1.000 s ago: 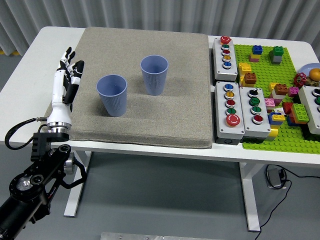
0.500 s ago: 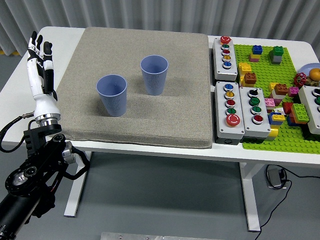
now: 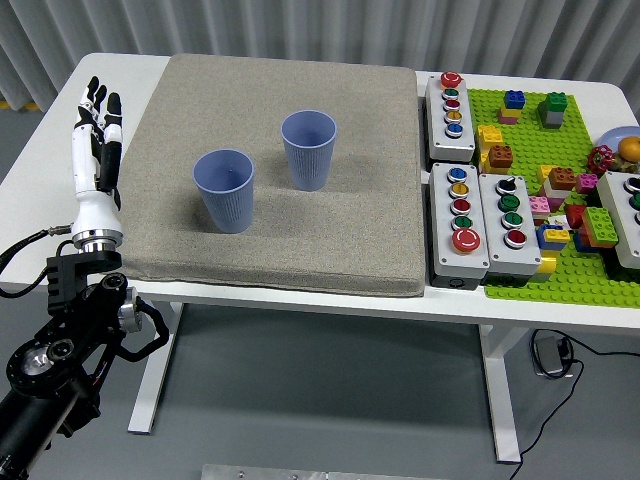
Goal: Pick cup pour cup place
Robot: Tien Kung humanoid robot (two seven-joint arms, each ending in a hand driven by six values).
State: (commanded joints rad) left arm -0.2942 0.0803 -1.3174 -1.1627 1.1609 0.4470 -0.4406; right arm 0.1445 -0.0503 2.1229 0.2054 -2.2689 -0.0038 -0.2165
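left hand (image 3: 95, 150) raised over the table's left edge, fingers straight and spread, holding nothing; two blue ribbed cups upright and apart on the grey mat (image 3: 300, 240): near cup (image 3: 224, 190) left of centre, far cup (image 3: 309, 149) behind and right.

Left hand (image 3: 96, 150): slim, white shell with black segments at the finger joints and black fingertips (image 3: 92, 86). White tapered palm and forearm section narrows down to a silver metal wrist ring (image 3: 93, 238). Below it, black blocky wrist housing (image 3: 75, 281) with visible screws and bracket edges. Thin black cable (image 3: 25, 248) loops out from the wrist to the left. Black arm (image 3: 50, 370) below has round joint covers, one with a grey metallic disc centre, and black cable loops alongside.
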